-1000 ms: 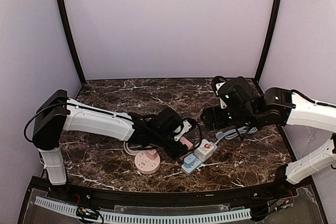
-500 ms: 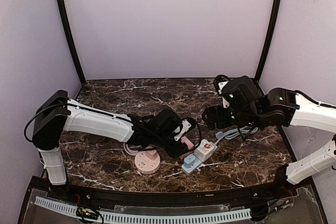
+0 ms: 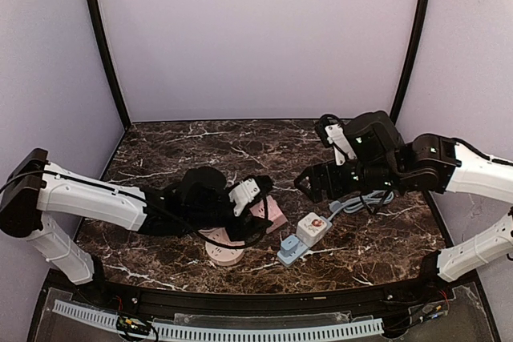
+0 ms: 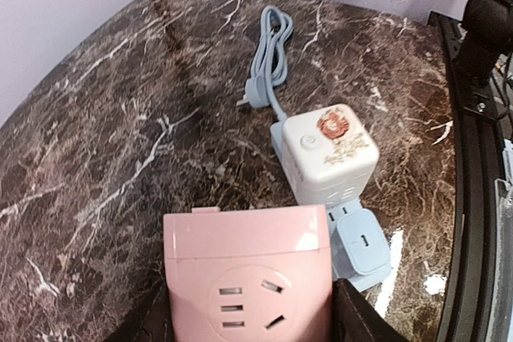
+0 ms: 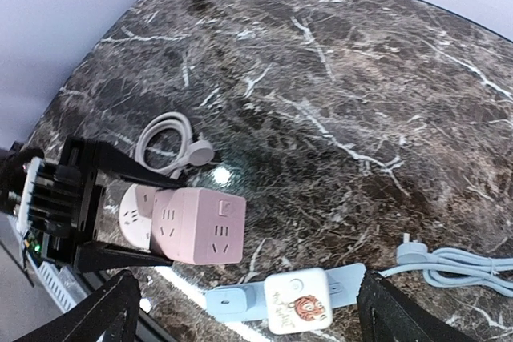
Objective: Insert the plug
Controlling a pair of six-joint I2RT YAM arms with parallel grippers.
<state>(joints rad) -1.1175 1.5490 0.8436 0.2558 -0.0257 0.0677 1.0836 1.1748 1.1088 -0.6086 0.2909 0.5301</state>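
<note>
Centre frame in the top view, the left gripper pinches a pink cube socket beside the round pink socket. The right gripper hangs spread above the white cube socket (the blue cable plug lies loose, lower right).

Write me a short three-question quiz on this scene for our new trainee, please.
1. True or false: the left gripper has its jaws shut on the pink cube.
2. Fill in: the jaws of the right gripper are ____.
3. The white cube sits: A) on the blue power strip; B) in the right gripper; C) on the pink cube.

Key: 1 true; 2 open; 3 A.
</note>
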